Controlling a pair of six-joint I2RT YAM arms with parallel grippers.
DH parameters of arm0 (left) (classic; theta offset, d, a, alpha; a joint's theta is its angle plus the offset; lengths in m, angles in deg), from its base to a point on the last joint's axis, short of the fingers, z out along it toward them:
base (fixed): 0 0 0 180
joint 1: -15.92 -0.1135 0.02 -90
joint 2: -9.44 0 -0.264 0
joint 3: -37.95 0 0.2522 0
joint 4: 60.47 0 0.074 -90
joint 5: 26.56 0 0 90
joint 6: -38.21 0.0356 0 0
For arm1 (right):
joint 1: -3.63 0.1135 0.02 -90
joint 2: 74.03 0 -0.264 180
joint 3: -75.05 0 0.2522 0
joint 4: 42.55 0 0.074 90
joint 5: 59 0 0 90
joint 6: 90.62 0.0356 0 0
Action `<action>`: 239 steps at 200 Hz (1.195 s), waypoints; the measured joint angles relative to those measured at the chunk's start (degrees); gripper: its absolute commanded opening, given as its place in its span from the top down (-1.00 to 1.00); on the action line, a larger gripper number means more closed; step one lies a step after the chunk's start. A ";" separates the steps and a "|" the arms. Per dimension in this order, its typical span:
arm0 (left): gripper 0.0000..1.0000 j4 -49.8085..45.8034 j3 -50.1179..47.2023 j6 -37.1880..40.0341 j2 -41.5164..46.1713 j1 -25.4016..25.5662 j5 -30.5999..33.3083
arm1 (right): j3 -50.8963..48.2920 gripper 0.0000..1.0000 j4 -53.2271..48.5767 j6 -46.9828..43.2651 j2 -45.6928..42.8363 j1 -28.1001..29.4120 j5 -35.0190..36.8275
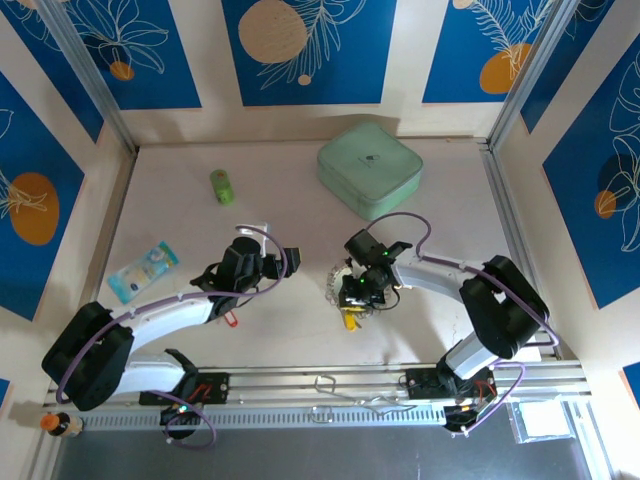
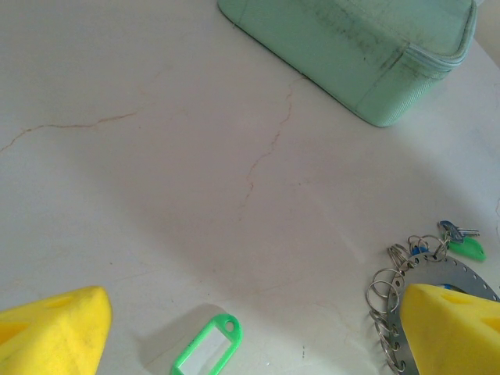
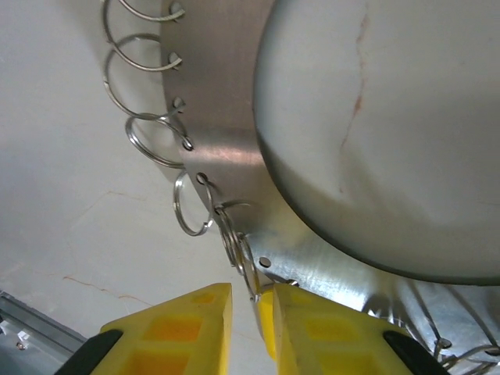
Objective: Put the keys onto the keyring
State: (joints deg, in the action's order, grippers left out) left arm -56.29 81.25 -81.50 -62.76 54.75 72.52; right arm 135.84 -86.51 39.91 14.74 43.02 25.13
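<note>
Keyring [image 3: 234,156] between right jaws, small split ring not yet pinched

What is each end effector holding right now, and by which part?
The right end effector is part open at the rim of the keyring, holding nothing yet. The left end effector is open, holding nothing.

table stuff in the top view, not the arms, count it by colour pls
Green: 3, the green box, the green cylinder and a green key tag
Silver: 1, the keyring
Light blue: 1, a packet
Yellow: 1, a small piece by the right gripper
Red: 1, a small piece under the left arm
Total: 7
</note>
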 measured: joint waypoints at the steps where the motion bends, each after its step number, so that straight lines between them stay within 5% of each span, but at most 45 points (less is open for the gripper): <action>1: -0.89 0.00 0.00 0.00 0.00 0.00 0.00 | -0.02 0.58 0.00 0.00 0.02 0.00 0.00; 65: -0.89 0.00 0.00 -0.02 0.00 0.00 0.00 | -0.28 0.74 0.24 -0.02 0.07 0.02 -0.20; 239: -0.89 0.00 0.00 -0.02 0.00 0.00 0.02 | 1.01 0.68 0.63 -0.61 2.56 1.16 -0.28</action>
State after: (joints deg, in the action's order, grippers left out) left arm -56.29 81.25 -81.52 -62.76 54.75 72.54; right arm 136.84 -85.87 39.30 17.30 44.18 24.84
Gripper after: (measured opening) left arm 0.946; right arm 0.159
